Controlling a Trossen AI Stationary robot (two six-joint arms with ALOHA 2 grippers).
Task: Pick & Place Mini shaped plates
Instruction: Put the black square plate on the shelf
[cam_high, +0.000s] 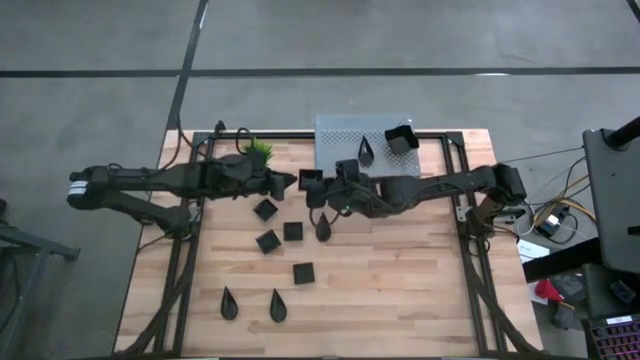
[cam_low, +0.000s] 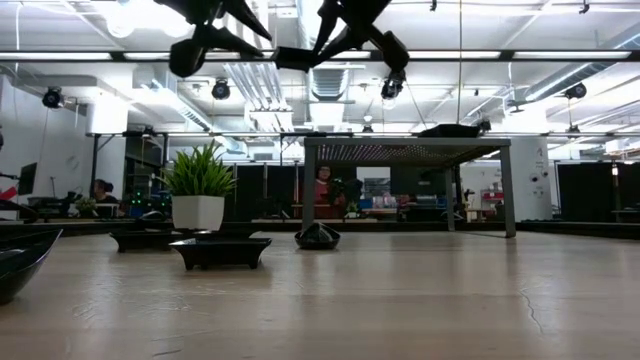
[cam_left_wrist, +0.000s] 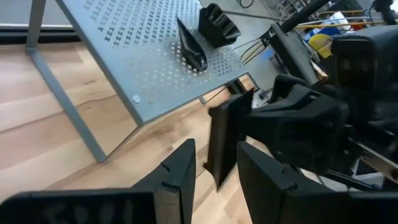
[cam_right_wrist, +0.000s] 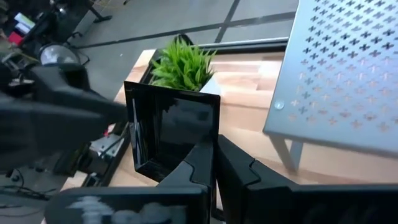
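Between my two grippers, held up off the table, a square plate (cam_right_wrist: 171, 127) stands on edge, its rim pinched in the right gripper (cam_right_wrist: 214, 158), whose fingers are pressed together on it. I have the left gripper (cam_left_wrist: 214, 171) just beside it, fingers part open, just short of the opposite rim. It looks glossy, stiff and light, so I judge it slippery; I'd grip the raised rim squarely.
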